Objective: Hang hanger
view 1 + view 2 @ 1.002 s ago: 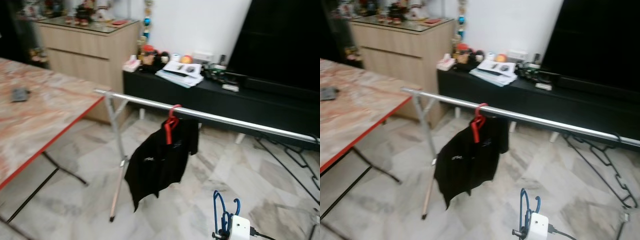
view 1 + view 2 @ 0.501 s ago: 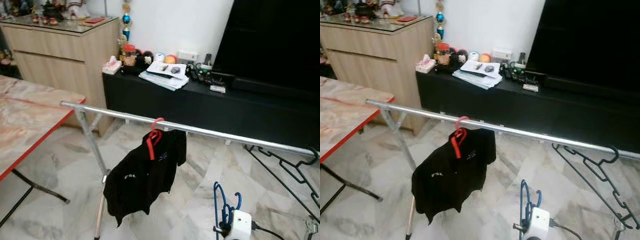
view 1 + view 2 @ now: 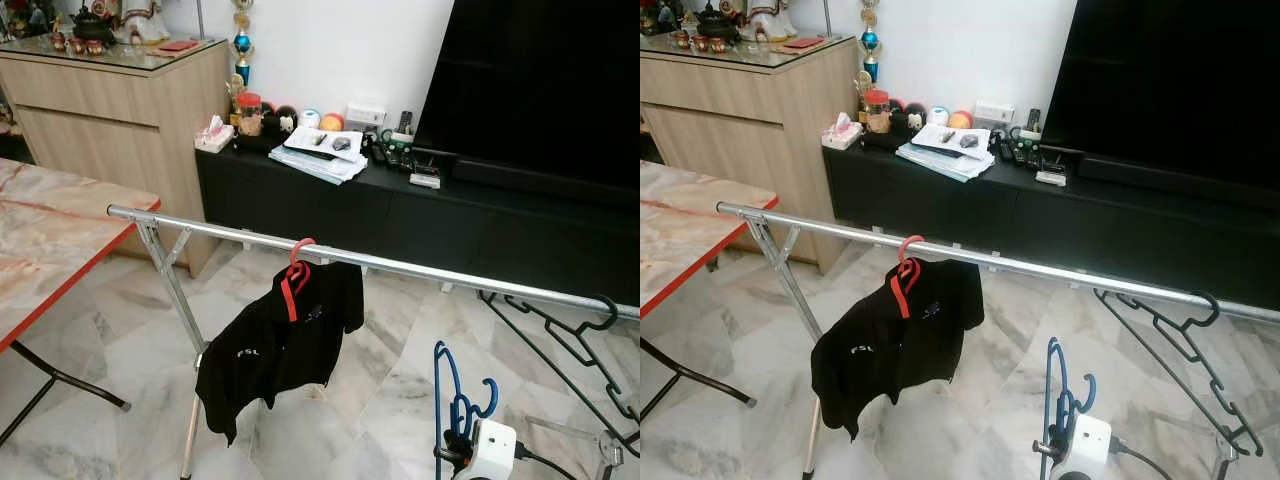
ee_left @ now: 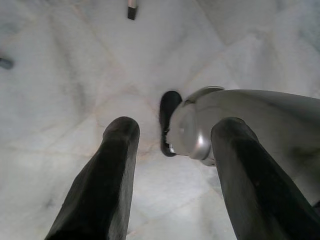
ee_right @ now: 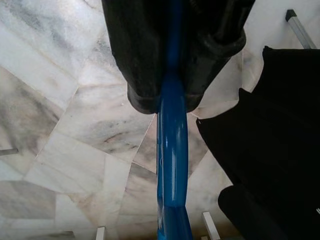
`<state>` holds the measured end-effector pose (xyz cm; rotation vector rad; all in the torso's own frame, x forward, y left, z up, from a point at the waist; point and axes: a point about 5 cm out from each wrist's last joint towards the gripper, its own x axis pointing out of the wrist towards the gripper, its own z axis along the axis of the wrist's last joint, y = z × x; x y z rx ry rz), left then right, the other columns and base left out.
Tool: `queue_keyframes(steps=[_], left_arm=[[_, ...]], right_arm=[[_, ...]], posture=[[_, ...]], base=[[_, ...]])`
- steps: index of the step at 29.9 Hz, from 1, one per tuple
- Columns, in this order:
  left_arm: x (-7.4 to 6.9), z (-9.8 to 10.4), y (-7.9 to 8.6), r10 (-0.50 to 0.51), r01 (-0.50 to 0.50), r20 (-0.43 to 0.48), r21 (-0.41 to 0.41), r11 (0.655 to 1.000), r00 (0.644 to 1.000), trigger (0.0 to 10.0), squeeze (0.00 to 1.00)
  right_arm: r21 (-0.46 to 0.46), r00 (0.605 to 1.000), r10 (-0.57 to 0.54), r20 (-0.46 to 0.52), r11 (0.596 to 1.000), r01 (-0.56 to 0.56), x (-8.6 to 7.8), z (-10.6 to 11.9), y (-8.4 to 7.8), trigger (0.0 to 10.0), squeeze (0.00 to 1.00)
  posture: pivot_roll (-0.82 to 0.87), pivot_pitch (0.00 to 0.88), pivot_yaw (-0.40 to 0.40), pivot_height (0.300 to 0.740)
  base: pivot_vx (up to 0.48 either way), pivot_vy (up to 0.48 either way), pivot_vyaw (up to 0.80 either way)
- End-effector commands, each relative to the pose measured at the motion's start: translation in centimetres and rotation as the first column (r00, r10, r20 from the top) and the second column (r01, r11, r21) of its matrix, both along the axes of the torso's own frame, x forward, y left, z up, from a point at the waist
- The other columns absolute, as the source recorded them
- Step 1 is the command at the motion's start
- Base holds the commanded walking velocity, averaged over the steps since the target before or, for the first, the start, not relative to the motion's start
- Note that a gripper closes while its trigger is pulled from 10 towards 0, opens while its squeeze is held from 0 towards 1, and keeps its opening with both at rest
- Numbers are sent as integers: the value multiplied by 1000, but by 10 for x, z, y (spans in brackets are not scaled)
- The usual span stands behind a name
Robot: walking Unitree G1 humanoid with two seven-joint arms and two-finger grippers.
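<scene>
Right tool [image 5: 172, 75]: nearest, low at the right of the scene; its two black fingers are clamped on the blue hanger [image 3: 455, 400]; in the right wrist view the blue bar runs straight out from between the fingertips
Blue hanger: held upright above the marble floor [image 3: 330, 420], its hook end pointing up, near and below the rail, not on it
Left tool [image 4: 175, 165]: hanging over the pale floor; its fingers [image 4: 107, 180] stand spread apart with nothing between them; a silver rounded part of the drying rack lies just beside one finger
Desk [image 3: 50, 250]: near left, marble-patterned top with a red edge, on thin black legs
Black shirt [image 3: 280, 345]: on a red hanger [image 3: 293, 270] hooked over the rail, left of the blue hanger; it droops toward the floor
Rail [image 3: 400, 268]: a silver bar running left to right across the middle, on a silver folding leg at its left end
Black hanger [image 3: 1185, 345]: hooked on the rail at the far right, dangling down
TV cabinet [image 3: 330, 205]: far, low and black, carrying papers and small items
Wooden sideboard [image 3: 120, 110]: far left, against the white wall
</scene>
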<state>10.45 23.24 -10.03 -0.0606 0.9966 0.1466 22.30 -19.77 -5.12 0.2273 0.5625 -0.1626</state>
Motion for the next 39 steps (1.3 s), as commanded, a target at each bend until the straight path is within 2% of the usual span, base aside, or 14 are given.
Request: queue_keyframes(steps=[1,5,11,18,24,30,39], left_arm=[[-4,-1,-2,-16,16,-13,4,1000,1000,10000,0],[-5,-1,0,-17,17,-13,9,1000,1000,10000,0],[-16,-1,7,-24,24,-11,14,1000,1000,10000,0],[-36,-2,10,-36,36,-29,14,999,999,10000,0],[-45,-4,11,-33,33,-48,11,999,998,10000,0],[-37,-3,9,-29,30,-33,5,1000,999,10000,0],[-34,-3,8,-35,35,-29,7,999,999,10000,0]], right_arm=[[-13,1000,2,6,1000,-2,2,2,-4,10000,0],[-22,1000,25,-6,999,-25,1,1,-3,10000,0],[-67,997,61,-53,996,-65,1,-1,-3,10000,0],[-85,995,68,-68,994,-73,1,-1,-4,10000,0],[-78,996,57,-62,995,-62,1,-1,-4,10000,0],[-75,997,56,-62,995,-60,1,-1,-4,10000,0],[-71,997,54,-60,996,-59,1,-1,-5,10000,0]], posture=[[137,31,-93,740],[130,34,-90,740],[110,40,-82,740],[115,43,-87,740],[115,45,-90,740],[119,49,-94,740],[121,47,-97,740]], base=[[0,0,0],[0,0,0],[0,0,0],[0,0,0],[82,0,0],[264,0,0],[251,0,0]])
